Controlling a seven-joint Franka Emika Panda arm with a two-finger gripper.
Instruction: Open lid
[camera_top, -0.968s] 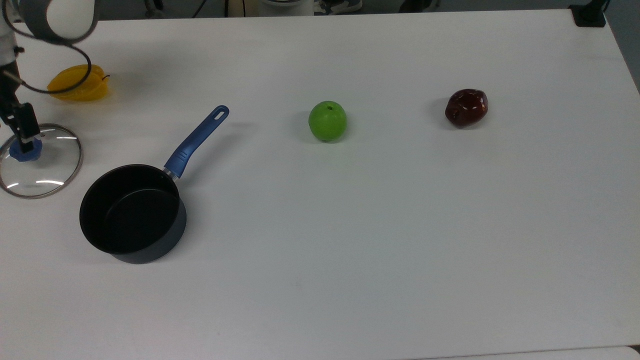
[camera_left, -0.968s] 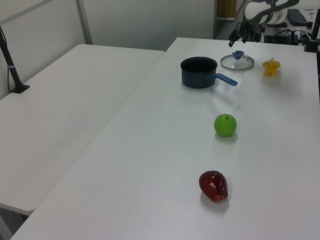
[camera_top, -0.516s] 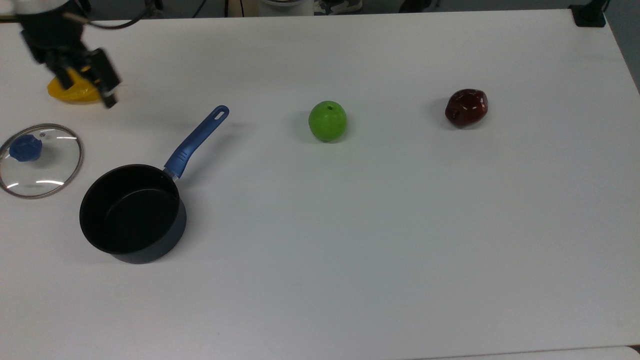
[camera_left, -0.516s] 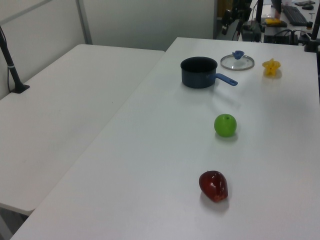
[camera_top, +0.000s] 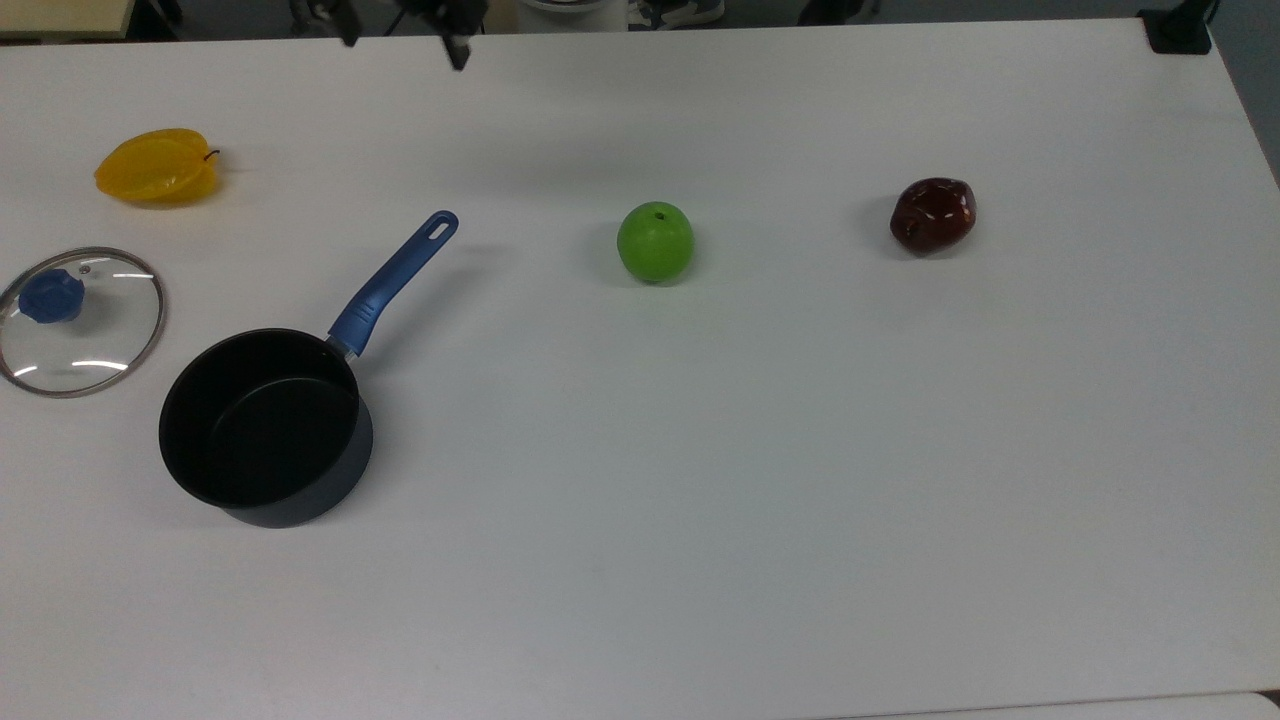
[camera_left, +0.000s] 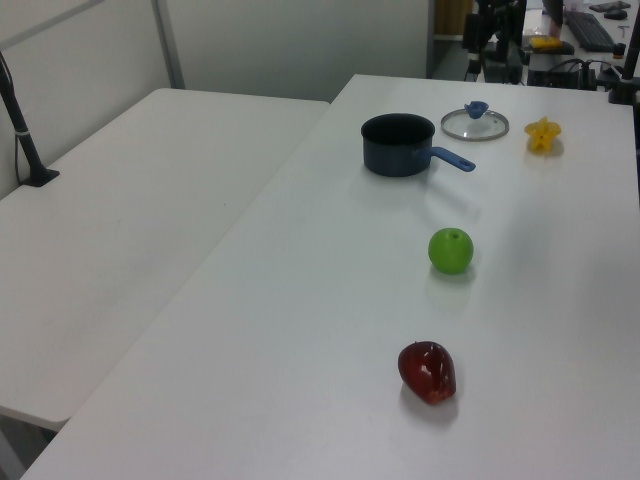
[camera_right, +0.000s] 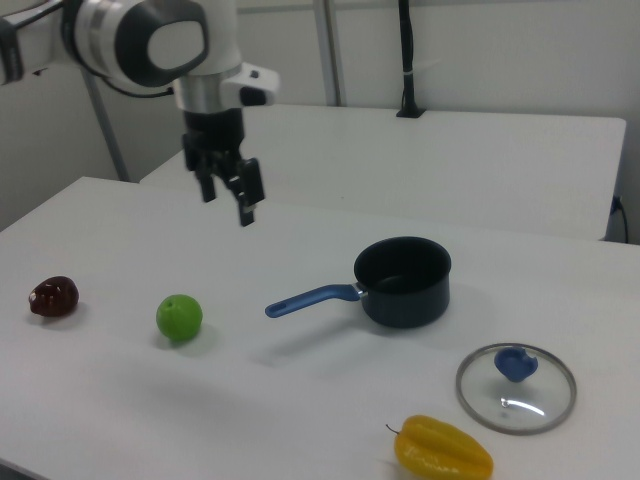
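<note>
Lid (camera_top: 81, 322) lies flat on desk (camera_top: 800, 480), just beside pan (camera_top: 265, 430), off it, on the top view's left. Pincer (camera_right: 228, 195) hangs released, empty, well apart above the desk, pan below and right of the pincer in the right view.

White arm (camera_right: 150, 40), black pincer (camera_right: 227, 195)

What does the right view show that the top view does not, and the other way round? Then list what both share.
Right view: the arm's white joints above the open claw, and a second table behind.

Top view: a black clamp at the corner of the table, on the top view's right.

Both: the lid lying flat beside the saucepan, not on it, plus the green apple, the dark red fruit and the yellow fruit.
</note>
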